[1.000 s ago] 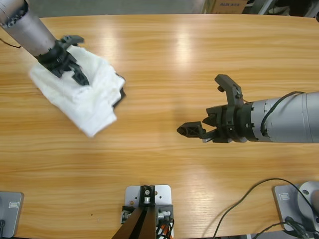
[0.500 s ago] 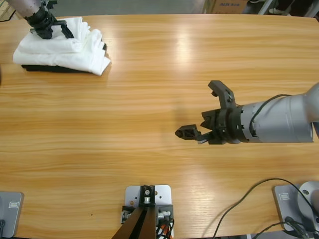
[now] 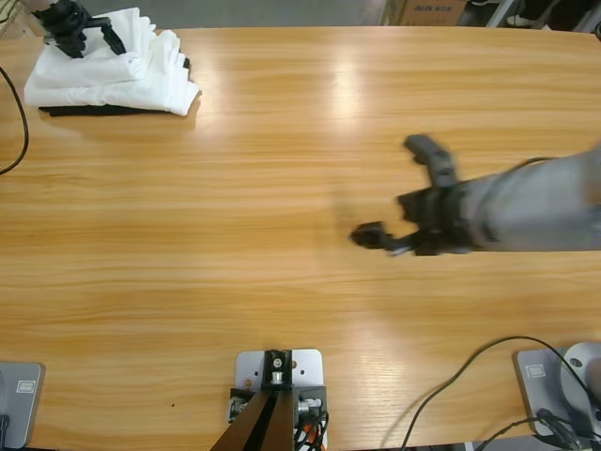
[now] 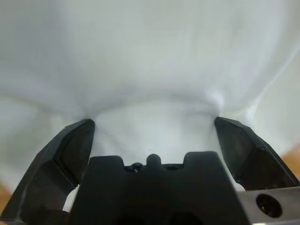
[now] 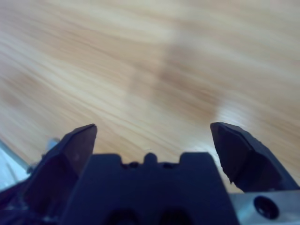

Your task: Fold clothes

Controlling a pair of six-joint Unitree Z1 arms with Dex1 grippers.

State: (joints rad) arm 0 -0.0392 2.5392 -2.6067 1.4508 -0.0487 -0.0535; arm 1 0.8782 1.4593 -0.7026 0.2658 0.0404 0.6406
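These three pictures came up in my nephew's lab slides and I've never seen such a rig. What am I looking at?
Two robot arms work at a long wooden table. The high view looks down from a fixed camera; the other two come from cameras on each arm's wrist. At the far left corner lies a folded white T-shirt on top of something black. The left end effector is on the shirt with its jaws spread; its wrist view is filled with white cloth. The right end effector is over bare wood, jaws open, holding nothing; its wrist view shows mostly tabletop.
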